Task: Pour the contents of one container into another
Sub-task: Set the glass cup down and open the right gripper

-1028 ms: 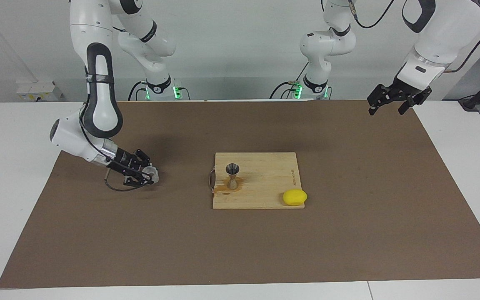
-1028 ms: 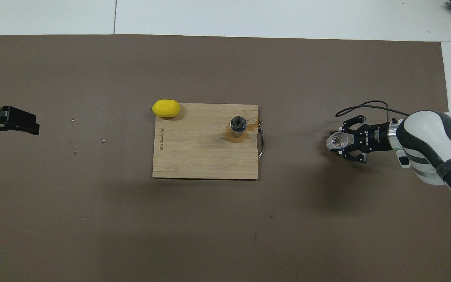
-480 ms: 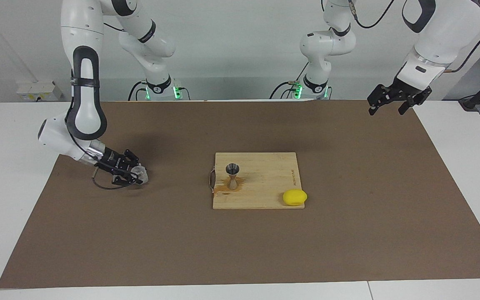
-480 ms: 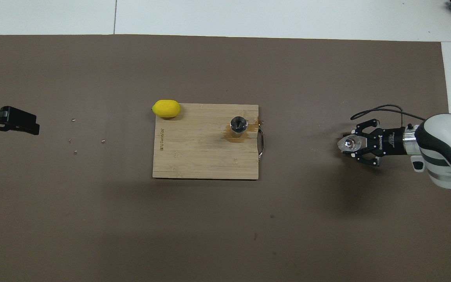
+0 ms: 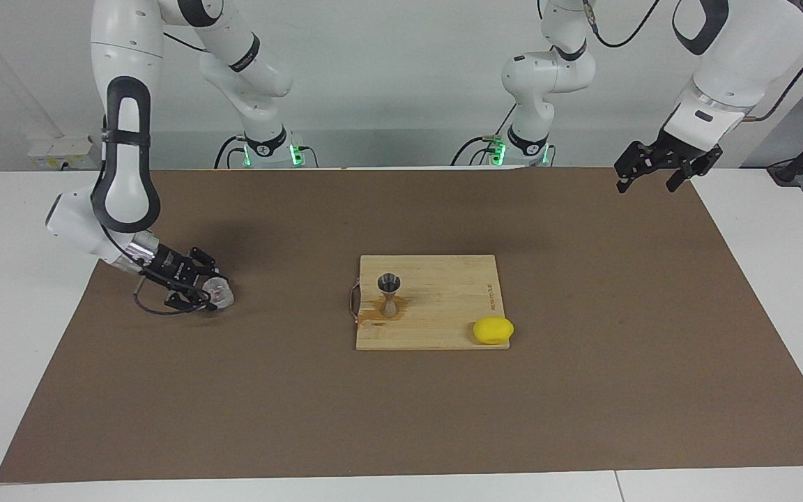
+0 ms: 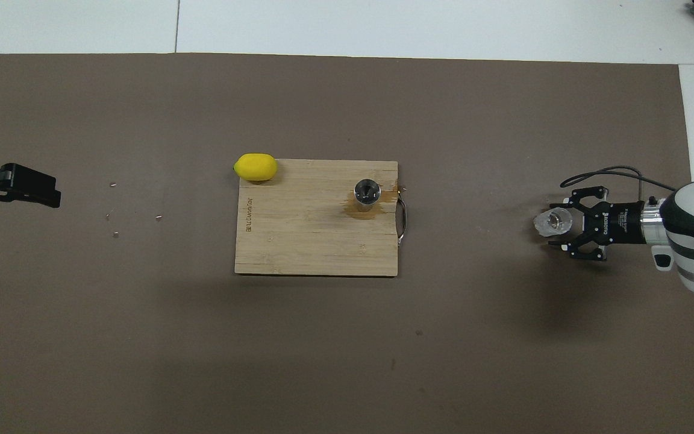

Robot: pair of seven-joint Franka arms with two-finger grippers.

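Note:
The clear glass tumbler (image 5: pixel 219 293) stands between the open fingers of my right gripper (image 5: pixel 212 293), on the brown mat toward the right arm's end of the table. It also shows in the overhead view (image 6: pixel 552 222), between the fingers of the right gripper (image 6: pixel 562 226). The silvery hourglass jigger (image 5: pixel 389 295) stands upright on the wooden board (image 5: pixel 443 328), near its handle edge, and shows from above in the overhead view (image 6: pixel 367 193). My left gripper (image 5: pixel 649 183) waits open and empty, raised over the mat's edge at the left arm's end.
A yellow lemon (image 5: pixel 493 330) lies at the board's corner farther from the robots, seen also in the overhead view (image 6: pixel 255 167). A brownish wet stain (image 6: pixel 360 209) surrounds the jigger's base. A few small specks (image 6: pixel 115 234) lie on the mat (image 6: pixel 347 349) near the left gripper (image 6: pixel 52 191).
My right gripper has carried the tumbler away from the board, toward the right arm's end of the table. The left arm, jigger and lemon have not moved.

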